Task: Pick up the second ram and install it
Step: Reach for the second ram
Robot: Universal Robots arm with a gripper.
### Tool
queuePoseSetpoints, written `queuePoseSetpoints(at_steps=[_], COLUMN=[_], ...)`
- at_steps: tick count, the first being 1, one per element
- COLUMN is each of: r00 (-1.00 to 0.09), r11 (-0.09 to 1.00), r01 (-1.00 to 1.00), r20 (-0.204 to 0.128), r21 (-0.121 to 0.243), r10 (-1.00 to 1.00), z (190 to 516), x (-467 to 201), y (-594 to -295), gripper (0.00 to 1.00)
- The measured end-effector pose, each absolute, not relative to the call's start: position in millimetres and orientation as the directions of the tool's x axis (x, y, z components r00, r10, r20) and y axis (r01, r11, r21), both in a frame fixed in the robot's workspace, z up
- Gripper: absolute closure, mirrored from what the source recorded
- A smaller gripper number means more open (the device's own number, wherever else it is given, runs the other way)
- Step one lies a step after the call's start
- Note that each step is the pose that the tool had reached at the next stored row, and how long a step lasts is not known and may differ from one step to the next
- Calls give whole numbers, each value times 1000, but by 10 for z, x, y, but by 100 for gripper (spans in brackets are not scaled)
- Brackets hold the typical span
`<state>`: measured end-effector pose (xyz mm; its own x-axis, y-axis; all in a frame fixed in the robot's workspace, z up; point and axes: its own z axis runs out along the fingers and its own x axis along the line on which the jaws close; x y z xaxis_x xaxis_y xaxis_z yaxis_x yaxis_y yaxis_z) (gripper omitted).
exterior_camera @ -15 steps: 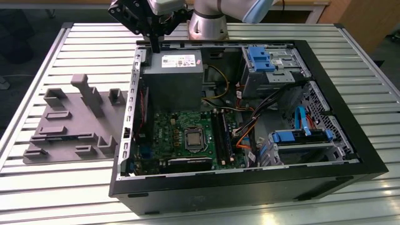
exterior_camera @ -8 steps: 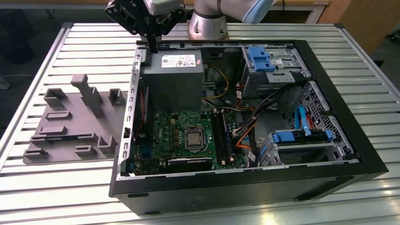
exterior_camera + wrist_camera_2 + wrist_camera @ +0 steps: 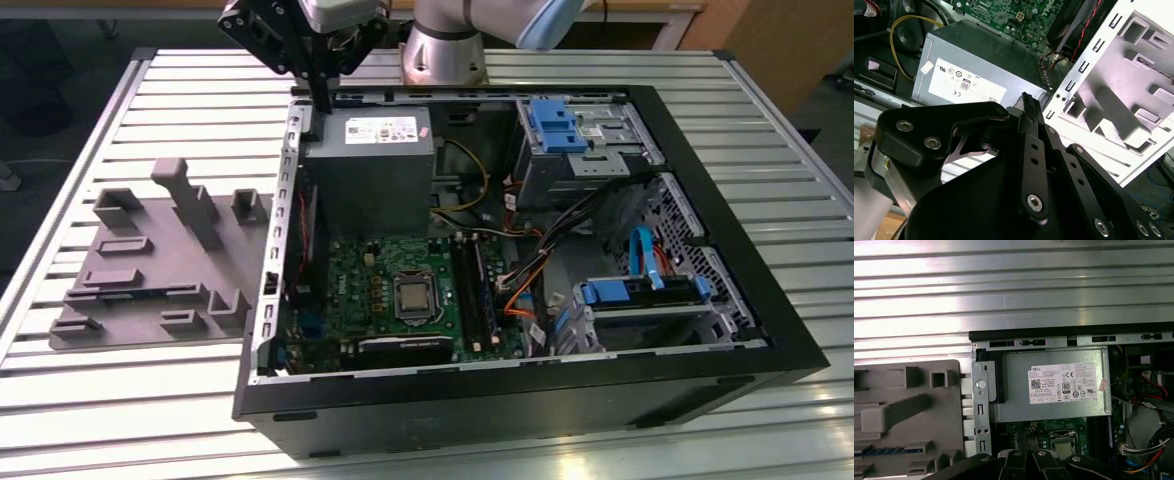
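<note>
The second ram is a thin blue-green strip lying in a slot of the grey holder block on the exterior view's left, outside the computer case. In the first wrist view the ram lies in the same holder. My gripper hangs high over the case's back corner, by the power supply, well away from the ram. Its fingers are shut with nothing between them. The black memory slots run beside the green motherboard.
The open black computer case takes up the middle of the slatted metal table. Inside are a grey power supply, blue drive cages and loose cables. The robot's base stands behind the case.
</note>
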<state>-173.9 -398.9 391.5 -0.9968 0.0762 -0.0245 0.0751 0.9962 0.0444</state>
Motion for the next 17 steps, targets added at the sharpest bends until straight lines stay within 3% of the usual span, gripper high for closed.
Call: queuePoseSetpoints(at_steps=[17], r00=[-997], r11=[996], r01=[75], r20=[-24], r21=[44], r10=[76], z=[3912], x=[-1827], y=[-3989], gripper=[89])
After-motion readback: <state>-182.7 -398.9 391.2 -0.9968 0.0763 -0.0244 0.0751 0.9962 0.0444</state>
